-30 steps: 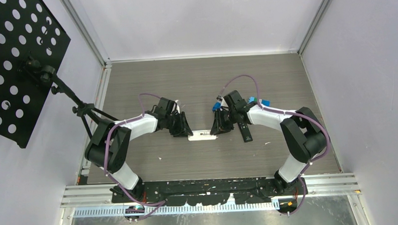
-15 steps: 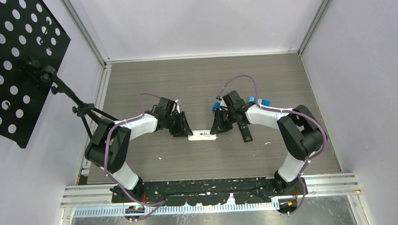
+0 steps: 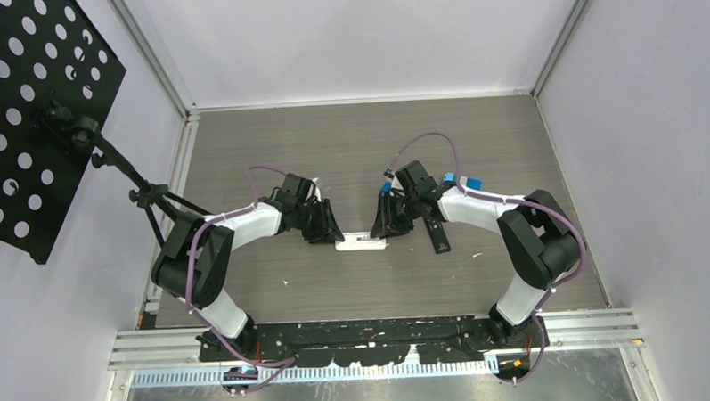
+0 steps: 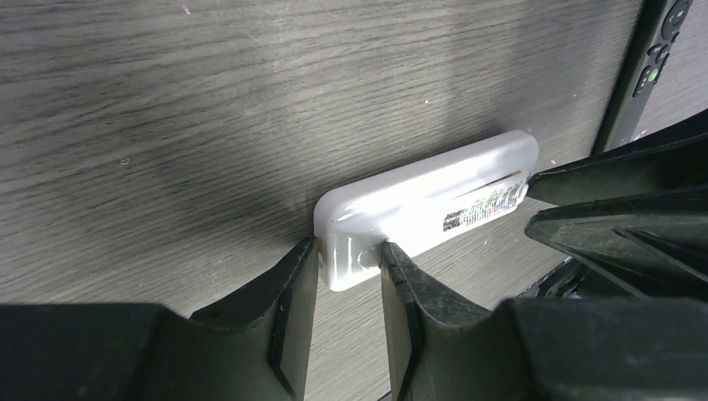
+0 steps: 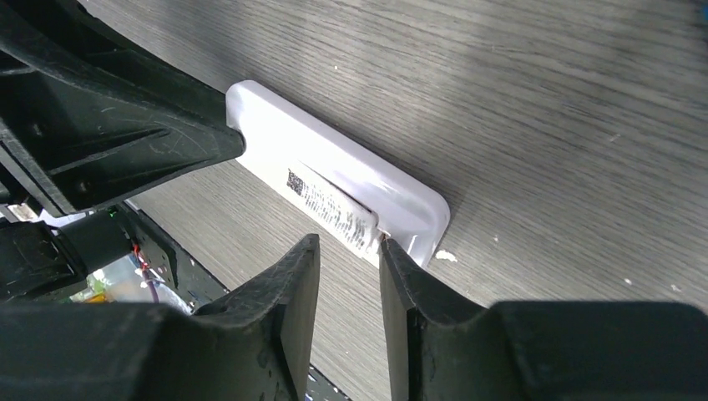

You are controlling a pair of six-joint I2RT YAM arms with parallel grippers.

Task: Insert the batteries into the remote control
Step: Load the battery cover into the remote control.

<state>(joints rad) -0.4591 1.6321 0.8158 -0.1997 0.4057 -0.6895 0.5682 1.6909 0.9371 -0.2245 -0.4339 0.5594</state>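
A white remote control [image 3: 362,243] lies face down mid-table, its label sticker up. My left gripper [image 3: 329,234] is shut on its left end; in the left wrist view the remote [image 4: 434,192] sits between the gripper's [image 4: 349,251] two fingertips. My right gripper [image 3: 384,231] is at the remote's right end. In the right wrist view this gripper [image 5: 346,244] is slightly open with nothing between the jaws, and one fingertip [image 5: 392,251] touches the remote [image 5: 334,167] by the end of the label. No batteries are in view.
A black remote [image 3: 437,233] lies just right of the right gripper and also shows in the left wrist view [image 4: 659,50]. Small white specks [image 3: 286,282] lie on the table. A black perforated board on a stand [image 3: 27,105] is at the far left.
My right gripper has shifted slightly left, further in over the white remote from its right end. The left gripper and the remote have not moved.
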